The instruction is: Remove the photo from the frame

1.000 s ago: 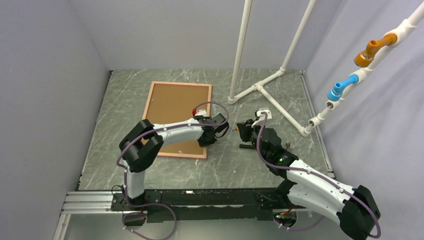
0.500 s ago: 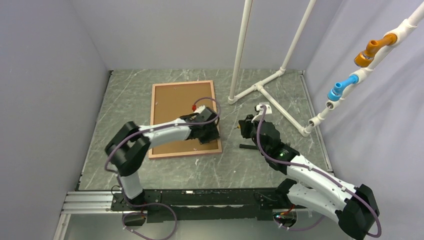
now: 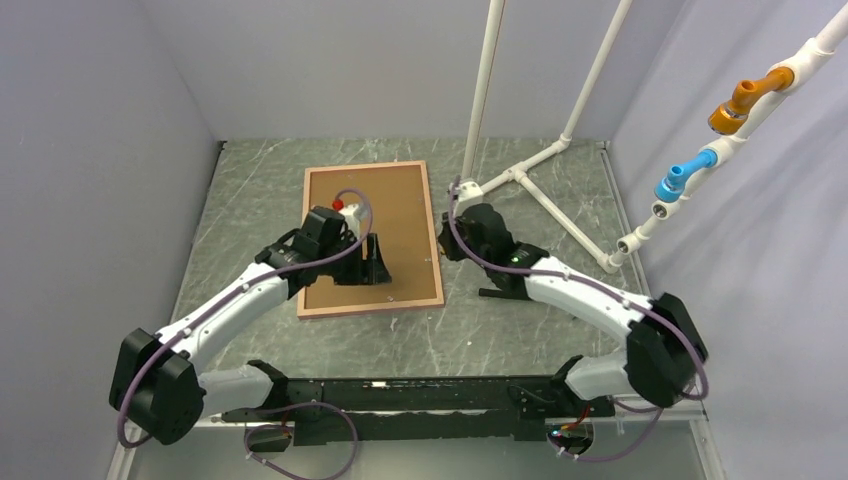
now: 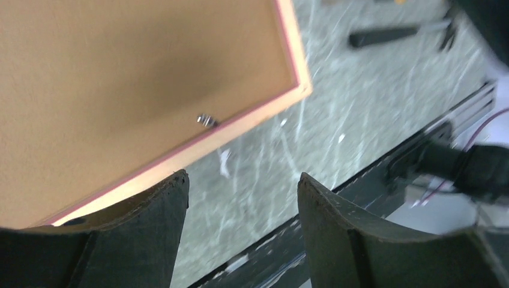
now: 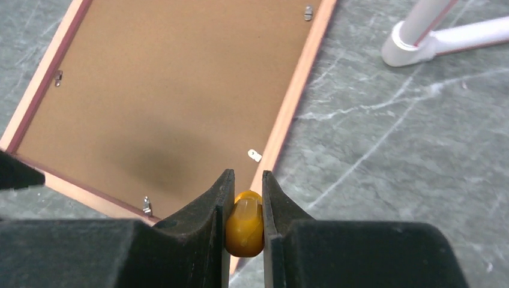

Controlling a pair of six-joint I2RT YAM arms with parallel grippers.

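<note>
- Jaws: left gripper (image 4: 241, 180) is spread wide with nothing between its fingers. Right gripper (image 5: 246, 175) is clamped on an amber handle (image 5: 244, 225), probably a screwdriver's; its shaft is not visible.
- Frame (image 3: 372, 305) lies face down on the table (image 3: 520, 330), brown backing (image 3: 395, 200) uppermost.
- Photo is not visible. Judged to sit under the backing, inside the frame.
- Left gripper hangs over the near part of the backing, close to the near border. Whether it touches cannot be told. Judged: placed to steady the frame, or to lift the backing once it is free.
- Right gripper is at the frame's right border, with the handle just above a small tab (image 5: 254, 155). Judged: the tool is held for turning or prying tabs.
- Further tabs show at the far right corner (image 5: 308, 11) and the near edge (image 5: 146, 205). They are too small to tell whether they are turned clear.
- Around: the white pipe stand (image 3: 520, 178) has its foot just beyond the right gripper. A black tool (image 3: 500, 293) lies on the table right of the frame.
- In the way: any tab over the backing pins it. The pipe foot crowds the right arm's far side, and both arms share one board.
</note>
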